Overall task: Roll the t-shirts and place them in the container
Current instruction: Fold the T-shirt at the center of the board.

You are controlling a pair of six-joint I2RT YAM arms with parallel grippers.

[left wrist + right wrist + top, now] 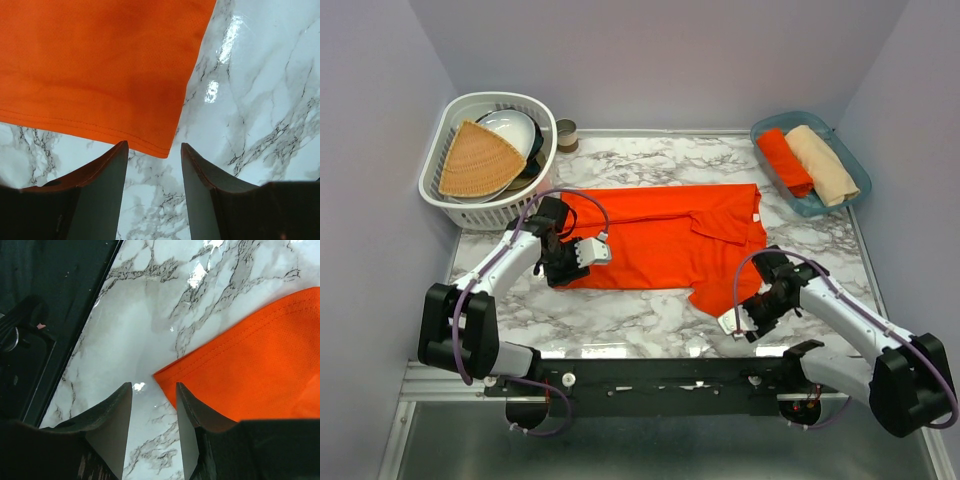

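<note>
A flat t-shirt [660,240] is lying spread on the marble counter [620,320]. The left hand [152,150] is hovering at its hem corner, jaws parted and gripping nothing. The right hand [153,390] is doing likewise at another corner, also parted and empty. A rolled t-shirt [784,160] is sitting in the blue bin [860,170], beside a beige roll [822,165].

Two orange-red t-shirts: one flat t-shirt [660,240] and one rolled t-shirt [785,162]. One rolled beige cloth [820,165]. One blue tray [861,176]. One white laundry basket [490,212], with one tan wedge-shaped mat [478,160] and at least one white bowl [510,128]. One small tin [566,134]. Two grippers: left gripper [152,165], right gripper [154,405].
</note>
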